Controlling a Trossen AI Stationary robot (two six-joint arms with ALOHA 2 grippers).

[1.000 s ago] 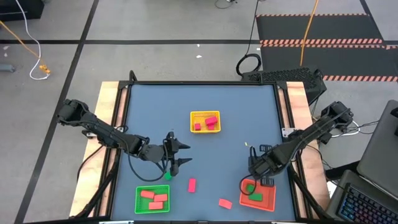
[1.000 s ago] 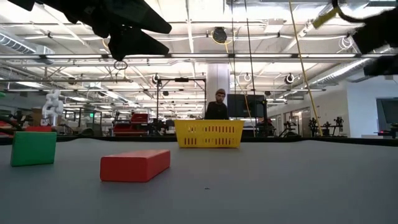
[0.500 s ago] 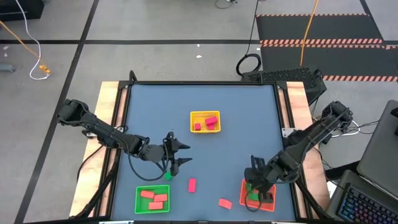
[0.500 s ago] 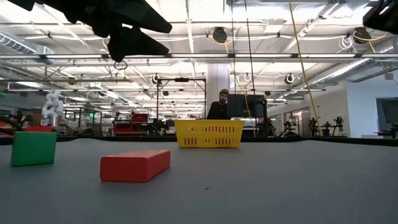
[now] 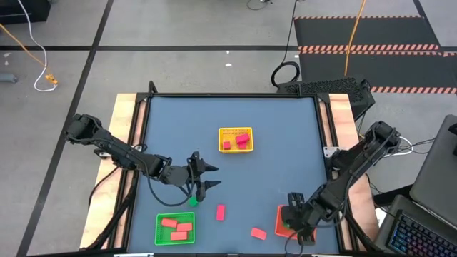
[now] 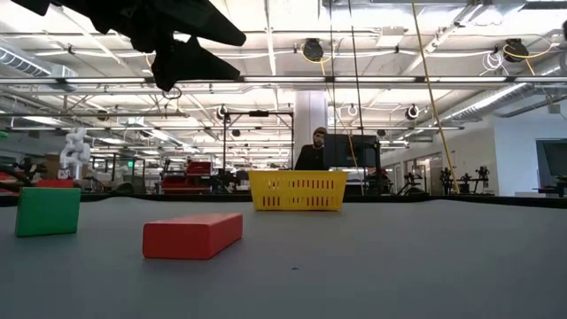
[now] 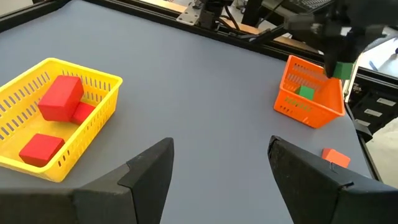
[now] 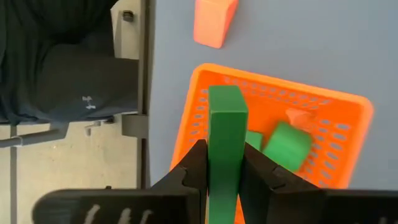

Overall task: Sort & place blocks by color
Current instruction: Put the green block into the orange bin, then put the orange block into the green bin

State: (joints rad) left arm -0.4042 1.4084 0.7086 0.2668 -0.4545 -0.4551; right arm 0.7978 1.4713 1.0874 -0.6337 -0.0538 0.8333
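While the right pincer (image 8: 225,163) clamps a green bar (image 8: 224,134) above the orange basket (image 8: 336,115), green blocks (image 8: 286,145) lie inside; a salmon block (image 8: 212,20) sits just outside. The left pincer (image 5: 207,177) hangs apart over the surface (image 5: 285,135); a green cube (image 5: 192,202) lies beneath it.

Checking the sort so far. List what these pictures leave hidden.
- Red basket, high view: the right gripper, shut on a green bar, covers most of its contents.
- Green block, high view: left gripper partly hides it.

matt table (image 5: 235,121), plastic mesh basket (image 7: 99,84)
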